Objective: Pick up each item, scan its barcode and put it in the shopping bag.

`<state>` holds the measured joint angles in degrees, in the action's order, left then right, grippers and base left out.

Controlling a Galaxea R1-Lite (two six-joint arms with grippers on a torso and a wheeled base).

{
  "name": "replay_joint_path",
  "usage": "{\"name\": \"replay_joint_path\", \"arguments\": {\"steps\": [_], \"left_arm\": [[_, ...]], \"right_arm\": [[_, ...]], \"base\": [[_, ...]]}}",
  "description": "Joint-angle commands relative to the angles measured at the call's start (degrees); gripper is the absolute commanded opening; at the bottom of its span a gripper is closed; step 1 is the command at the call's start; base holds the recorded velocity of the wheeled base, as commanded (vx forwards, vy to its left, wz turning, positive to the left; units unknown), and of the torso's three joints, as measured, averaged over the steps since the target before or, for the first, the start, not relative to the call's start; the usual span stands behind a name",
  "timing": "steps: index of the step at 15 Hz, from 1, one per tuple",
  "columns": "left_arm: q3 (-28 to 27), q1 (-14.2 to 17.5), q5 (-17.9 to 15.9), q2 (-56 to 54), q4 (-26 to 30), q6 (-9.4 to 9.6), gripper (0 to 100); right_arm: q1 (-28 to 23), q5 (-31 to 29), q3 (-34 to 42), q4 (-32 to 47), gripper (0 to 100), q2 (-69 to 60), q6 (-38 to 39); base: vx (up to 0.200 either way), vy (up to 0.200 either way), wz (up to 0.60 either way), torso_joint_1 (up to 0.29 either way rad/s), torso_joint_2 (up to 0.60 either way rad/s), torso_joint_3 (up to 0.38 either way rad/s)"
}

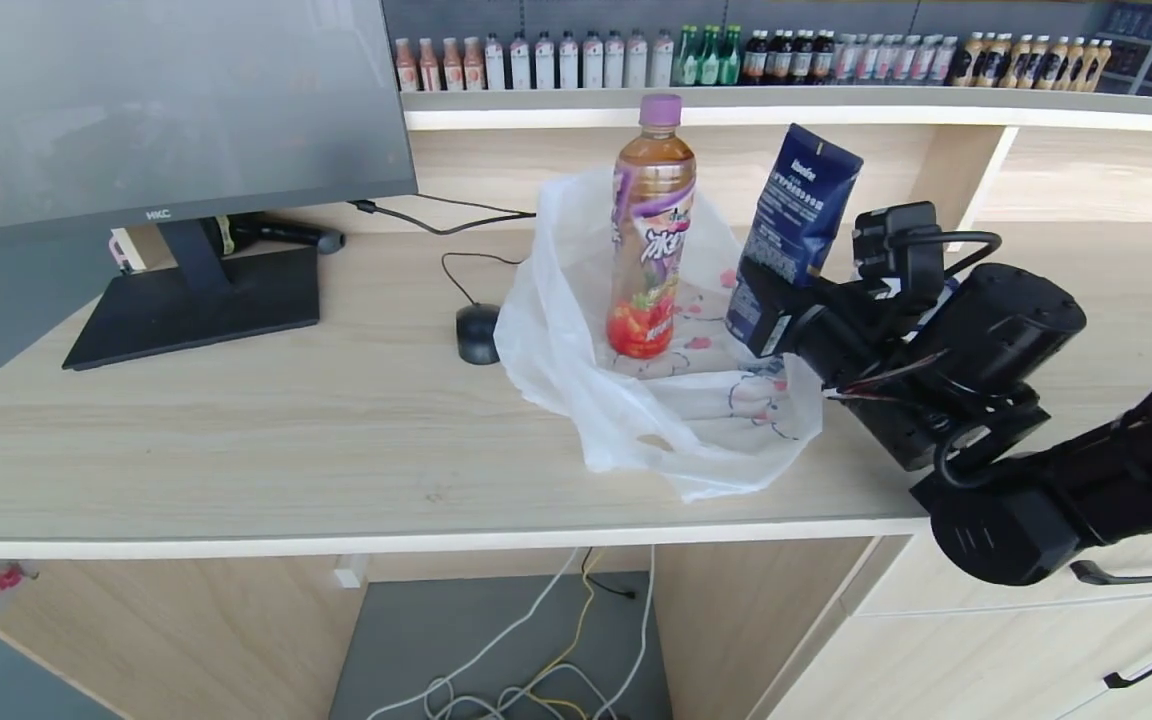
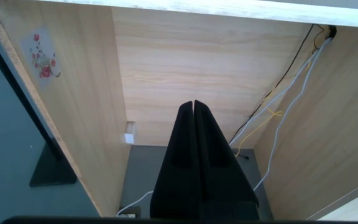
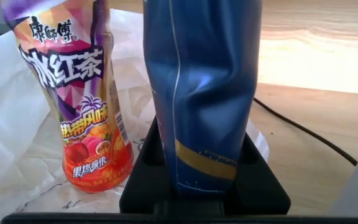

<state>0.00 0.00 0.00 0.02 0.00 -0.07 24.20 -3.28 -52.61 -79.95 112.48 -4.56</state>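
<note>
at shopping bag (image 1: 576,380), right jaws clamp blue pouch (image 1: 798,215) (left jaws closed below counter (image 1: 236,430))

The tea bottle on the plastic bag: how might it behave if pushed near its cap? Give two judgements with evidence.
The bottle is tall, narrow and upright, so it would probably tip. Nearly full, it likely feels heavy. The thin bag beneath may slide.

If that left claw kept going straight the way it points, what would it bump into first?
Most likely the wooden panel under the counter: the shut left gripper points at it, with the cables off to one side. How far is hard to judge.
</note>
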Motion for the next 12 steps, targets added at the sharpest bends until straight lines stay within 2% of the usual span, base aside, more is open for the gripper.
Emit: {"name": "replay_joint_path", "arguments": {"steps": [1, 4, 12], "left_arm": [[0.0, 0.0, 0.0, 0.0, 0.0, -0.01, 0], [0.0, 0.0, 0.0, 0.0, 0.0, -0.01, 0], [0.0, 0.0, 0.0, 0.0, 0.0, -0.01, 0]], "right_arm": [[-0.4, 0.0, -1.4, 0.0, 0, 2.5, 0.0], [-0.5, 0.0, -3.5, 0.0, 0, 4.1, 0.0], [0.9, -0.1, -3.5, 0.0, 0, 5.3, -0.1]], "base": [[0.000, 0.000, 0.00, 0.000, 0.00, 0.000], [0.000, 0.000, 0.00, 0.000, 0.00, 0.000], [0.000, 0.000, 0.00, 0.000, 0.00, 0.000]]}}
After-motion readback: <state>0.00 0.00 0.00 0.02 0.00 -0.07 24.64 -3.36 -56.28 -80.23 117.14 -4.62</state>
